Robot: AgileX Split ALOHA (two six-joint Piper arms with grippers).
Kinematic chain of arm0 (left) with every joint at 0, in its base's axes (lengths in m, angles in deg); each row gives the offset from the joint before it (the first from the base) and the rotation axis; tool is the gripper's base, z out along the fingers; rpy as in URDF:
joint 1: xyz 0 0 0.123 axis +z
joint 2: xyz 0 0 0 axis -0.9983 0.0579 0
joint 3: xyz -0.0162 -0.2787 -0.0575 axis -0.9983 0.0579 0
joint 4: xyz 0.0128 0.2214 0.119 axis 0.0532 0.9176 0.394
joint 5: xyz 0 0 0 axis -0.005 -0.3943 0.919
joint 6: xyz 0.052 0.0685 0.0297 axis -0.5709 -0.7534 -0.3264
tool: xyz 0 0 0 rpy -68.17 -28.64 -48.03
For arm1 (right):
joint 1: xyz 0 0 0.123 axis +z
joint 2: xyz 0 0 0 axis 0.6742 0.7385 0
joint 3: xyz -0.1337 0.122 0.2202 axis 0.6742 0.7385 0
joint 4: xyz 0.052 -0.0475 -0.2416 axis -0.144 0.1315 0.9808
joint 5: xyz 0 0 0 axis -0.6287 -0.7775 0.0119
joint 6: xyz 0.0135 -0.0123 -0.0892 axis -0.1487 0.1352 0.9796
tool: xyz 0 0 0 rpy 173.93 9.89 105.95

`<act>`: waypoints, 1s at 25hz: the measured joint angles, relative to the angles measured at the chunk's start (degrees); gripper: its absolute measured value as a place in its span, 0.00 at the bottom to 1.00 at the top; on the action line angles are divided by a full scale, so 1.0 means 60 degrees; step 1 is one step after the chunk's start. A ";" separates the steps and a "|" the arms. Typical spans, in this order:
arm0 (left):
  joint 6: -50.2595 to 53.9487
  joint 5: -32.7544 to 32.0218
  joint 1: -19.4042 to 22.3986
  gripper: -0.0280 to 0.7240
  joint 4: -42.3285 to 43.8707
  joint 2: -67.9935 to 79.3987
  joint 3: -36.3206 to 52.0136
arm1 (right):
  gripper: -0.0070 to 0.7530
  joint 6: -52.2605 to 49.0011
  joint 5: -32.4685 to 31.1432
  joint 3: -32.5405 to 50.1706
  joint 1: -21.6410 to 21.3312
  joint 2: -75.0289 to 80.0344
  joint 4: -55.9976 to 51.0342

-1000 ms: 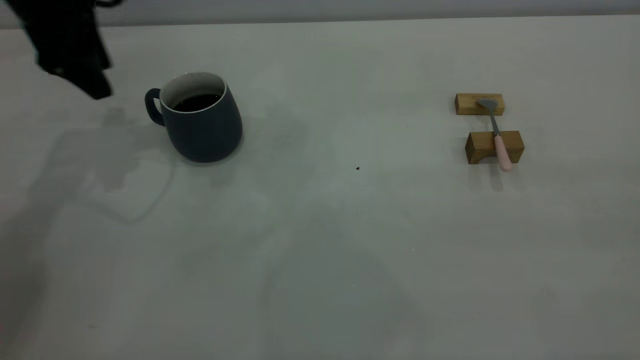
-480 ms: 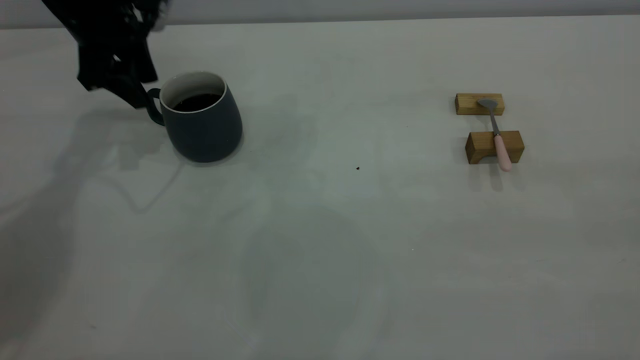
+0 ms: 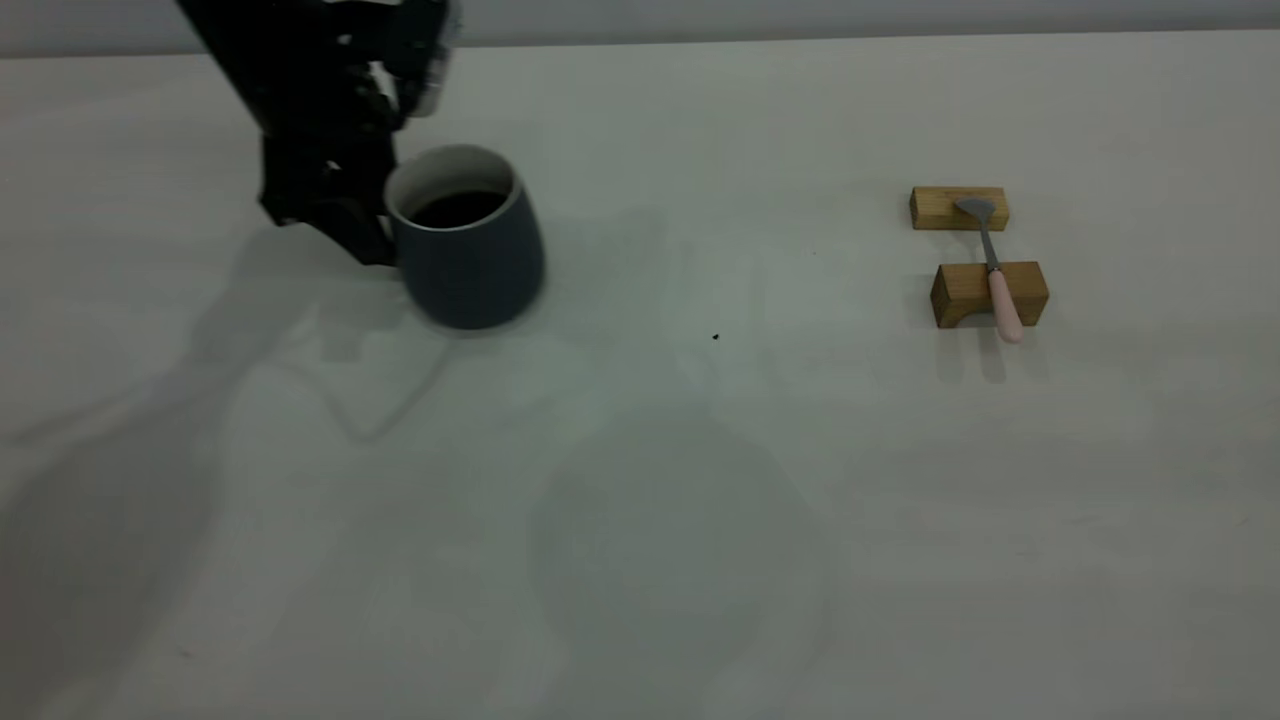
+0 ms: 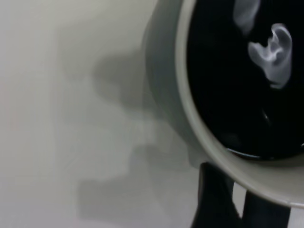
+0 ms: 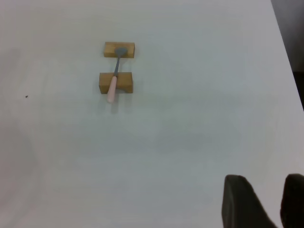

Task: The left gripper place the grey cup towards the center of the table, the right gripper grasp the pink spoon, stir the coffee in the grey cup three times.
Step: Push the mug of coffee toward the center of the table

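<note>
Since the earlier frames the grey cup [image 3: 468, 250] is sitting farther toward the middle of the surface [image 3: 640, 520], and the left claw [image 3: 345, 215] is pressing against its handle side, closed on the handle, which is hidden behind it. Coffee [image 3: 458, 208] is lying dark inside the white rim, glossy in the left wrist view [image 4: 237, 85]. Well apart on the right, the pink spoon [image 3: 1000, 290] is resting across two wooden blocks [image 3: 985, 292]. The right claw [image 5: 263, 204] is hanging above that side, fingers slightly parted, holding nothing.
</note>
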 joint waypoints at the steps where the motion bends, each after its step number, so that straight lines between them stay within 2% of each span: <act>1: 0.0066 0.0019 -0.0116 0.73 -0.0097 0.0012 0.0000 | 0.33 0.0000 0.0000 0.0000 0.0000 0.0000 0.0000; 12: 0.0173 0.0913 -0.1481 0.73 -0.1322 0.0284 0.0000 | 0.33 0.0000 0.0000 0.0000 0.0000 0.0000 0.0000; 17: 0.0442 0.1138 -0.1621 0.73 -0.1334 0.0295 0.0000 | 0.33 0.0000 0.0000 0.0000 0.0000 0.0000 0.0000; 20: 0.0908 0.0829 -0.1612 0.73 -0.1051 0.0217 0.0000 | 0.33 0.0000 0.0000 0.0000 0.0000 0.0000 0.0000; 25: 0.2113 -0.0339 -0.1612 0.73 -0.0101 -0.0924 0.0000 | 0.33 0.0000 0.0000 0.0000 0.0000 0.0000 0.0000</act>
